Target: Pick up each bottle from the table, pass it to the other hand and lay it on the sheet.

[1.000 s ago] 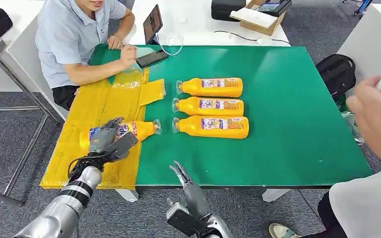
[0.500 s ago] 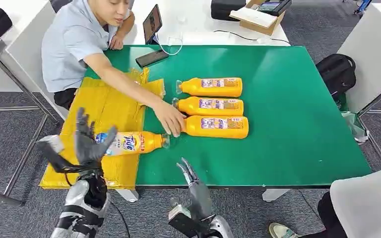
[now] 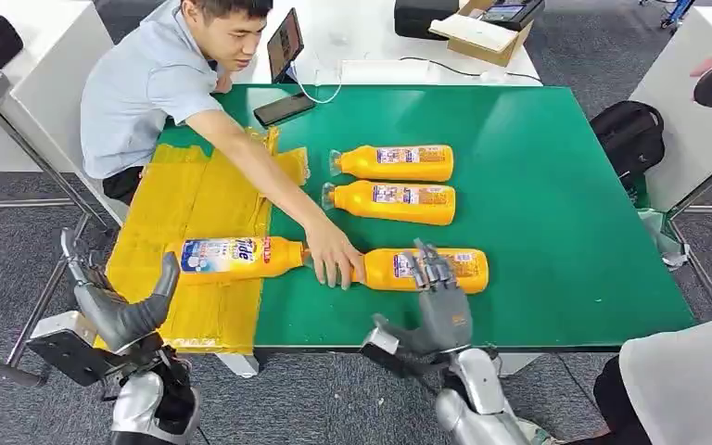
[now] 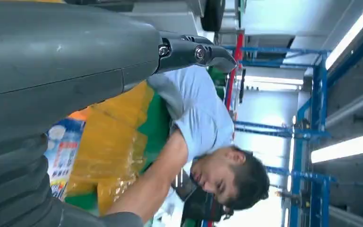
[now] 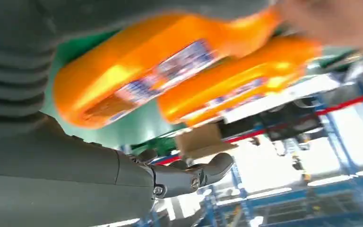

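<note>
- Head view: the right robot hand [image 3: 440, 311], fingers spread and holding nothing, hovers over the nearest bottle [image 3: 426, 269] at six o'clock on the green surface [image 3: 556, 213]; a person's hand [image 3: 334, 264] touches its neck (wait for it).
- Left wrist view: the left robot hand [image 4: 66, 66] is wide, empty beside the yellow sheet [image 4: 118, 137].
- Right wrist view: open and empty near the bottle's label.

Both arms are shiny silver metal with rounded segments, the left arm [image 3: 153, 413] at the lower left of the head frame and the right arm [image 3: 477, 408] at the bottom centre. The left hand [image 3: 120, 315] and right hand [image 3: 440, 301] are dark grey with chunky jointed fingers, and each has a boxy grey module at the wrist. Up close, the wrist pictures show a grey ribbed cover [image 5: 9, 61], a smooth grey thumb and small silver screws [image 4: 199, 52] near the fingertip.
</note>
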Controlling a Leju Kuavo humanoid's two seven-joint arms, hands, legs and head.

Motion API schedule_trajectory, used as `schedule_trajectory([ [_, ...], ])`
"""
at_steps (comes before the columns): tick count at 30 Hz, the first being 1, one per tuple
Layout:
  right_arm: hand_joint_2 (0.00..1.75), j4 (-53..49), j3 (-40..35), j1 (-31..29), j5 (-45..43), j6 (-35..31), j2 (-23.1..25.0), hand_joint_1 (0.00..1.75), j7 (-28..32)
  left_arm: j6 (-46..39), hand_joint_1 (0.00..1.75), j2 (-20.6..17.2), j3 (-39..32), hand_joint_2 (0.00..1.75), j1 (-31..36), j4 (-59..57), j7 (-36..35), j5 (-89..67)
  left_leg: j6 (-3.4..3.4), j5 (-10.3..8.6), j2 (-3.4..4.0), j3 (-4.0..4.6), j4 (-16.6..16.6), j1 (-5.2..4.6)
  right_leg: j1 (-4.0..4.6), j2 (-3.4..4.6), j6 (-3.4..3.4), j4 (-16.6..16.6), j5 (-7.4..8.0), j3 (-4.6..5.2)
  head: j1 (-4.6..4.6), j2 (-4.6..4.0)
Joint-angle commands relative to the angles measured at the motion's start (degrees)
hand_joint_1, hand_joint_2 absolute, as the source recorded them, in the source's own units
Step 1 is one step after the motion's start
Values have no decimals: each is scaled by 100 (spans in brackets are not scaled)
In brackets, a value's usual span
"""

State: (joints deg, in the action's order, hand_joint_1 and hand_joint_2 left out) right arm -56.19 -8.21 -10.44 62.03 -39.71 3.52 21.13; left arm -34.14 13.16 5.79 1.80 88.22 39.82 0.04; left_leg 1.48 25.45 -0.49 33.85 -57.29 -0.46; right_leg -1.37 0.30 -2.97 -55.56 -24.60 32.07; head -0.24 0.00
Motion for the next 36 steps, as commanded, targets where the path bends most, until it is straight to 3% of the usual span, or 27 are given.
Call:
schedule_trajectory([
  [1,175,1444,535,-686,278,-29,-206,0,-362,-175,0,-114,569,175,26,-24,-96,-263,-14,4,-4,-15,1,13,15,-11,19,7,-4,-22,2,0],
  [8,175,2346,341,-1112,224,261,-371,0,-1057,-226,0,-182,770,175,111,-173,-455,-474,-7,1,4,-7,2,9,9,-1,10,4,1,-9,2,0],
  [13,175,2794,273,-1401,259,114,-511,0,-1114,-167,0,-229,1061,175,222,-242,-598,-620,-7,-1,-5,-3,1,7,7,-10,10,3,0,-7,0,0],
  [16,175,3065,6,-1676,750,44,-597,0,-1495,-74,0,-273,1253,175,288,-199,-712,-634,-10,0,3,-8,-1,10,11,-4,14,4,1,-11,0,0],
  [23,175,3133,-157,-1838,1044,29,-592,0,-1761,-23,0,-305,1336,175,320,-190,-800,-616,-4,-3,-2,-11,1,4,5,-6,6,3,1,-12,2,0],
  [26,175,3238,-304,-2010,1316,169,-598,0,-2003,61,0,-326,1394,175,368,-241,-922,-582,-5,-2,2,-10,-2,7,8,-3,8,2,2,-11,0,0],
  [31,175,3440,-220,-2089,1160,542,-488,0,-1894,110,0,-329,1412,175,441,-400,-1034,-536,-7,-2,2,-15,0,9,10,-4,10,4,3,-17,0,0],
  [36,175,3770,-69,-2070,808,1576,-363,0,-1738,283,0,-331,1494,175,531,-644,-1306,-427,-5,-3,0,-19,3,9,9,-5,8,6,2,-20,0,0],
])
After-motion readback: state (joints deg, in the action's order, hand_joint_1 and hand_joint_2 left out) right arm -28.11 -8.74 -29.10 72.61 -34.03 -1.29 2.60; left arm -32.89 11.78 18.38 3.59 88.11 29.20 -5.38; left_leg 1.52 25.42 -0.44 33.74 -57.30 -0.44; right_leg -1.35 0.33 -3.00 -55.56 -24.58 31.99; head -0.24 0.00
